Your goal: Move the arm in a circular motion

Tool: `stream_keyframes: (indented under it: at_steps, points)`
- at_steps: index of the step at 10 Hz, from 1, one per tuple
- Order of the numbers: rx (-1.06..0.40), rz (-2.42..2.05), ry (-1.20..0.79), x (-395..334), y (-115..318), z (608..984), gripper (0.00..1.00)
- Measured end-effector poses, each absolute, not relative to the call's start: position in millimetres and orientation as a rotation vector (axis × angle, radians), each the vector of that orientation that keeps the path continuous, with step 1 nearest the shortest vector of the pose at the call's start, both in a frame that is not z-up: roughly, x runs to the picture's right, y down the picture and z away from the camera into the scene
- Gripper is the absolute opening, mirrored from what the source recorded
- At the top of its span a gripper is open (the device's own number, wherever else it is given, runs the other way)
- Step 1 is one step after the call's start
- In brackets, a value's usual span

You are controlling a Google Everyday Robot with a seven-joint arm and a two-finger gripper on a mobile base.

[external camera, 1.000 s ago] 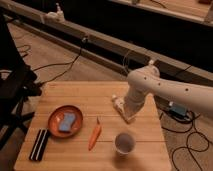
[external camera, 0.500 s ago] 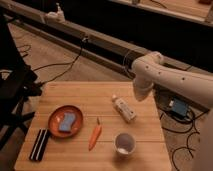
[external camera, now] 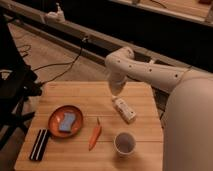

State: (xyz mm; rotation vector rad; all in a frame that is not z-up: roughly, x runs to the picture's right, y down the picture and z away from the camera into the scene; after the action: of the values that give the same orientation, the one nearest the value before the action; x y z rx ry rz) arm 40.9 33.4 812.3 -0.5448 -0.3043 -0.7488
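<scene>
Arm of the robot, entering from the right and reaching over the far half of the wooden table. It bends at a rounded joint and turns down to a tapering white tip. There the gripper hangs just above and behind the white bottle; whether it is open or closed cannot be told. The segments are thick, white and tubular, with small dark dots. Nearer the front lie an orange plate, a carrot and a cup.
</scene>
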Motion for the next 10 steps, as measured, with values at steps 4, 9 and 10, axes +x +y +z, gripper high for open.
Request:
stream_keyframes:
  at_steps: [4, 9, 10]
  points:
    - [-0.579, -0.785, -0.449, 23.1, 93.9, 767.1, 0.0]
    - [-0.694, -0.5, -0.287, 162.1, 146.9, 747.4, 0.0]
    - [-0.711, -0.449, -0.228, 194.5, 144.9, 753.2, 0.0]
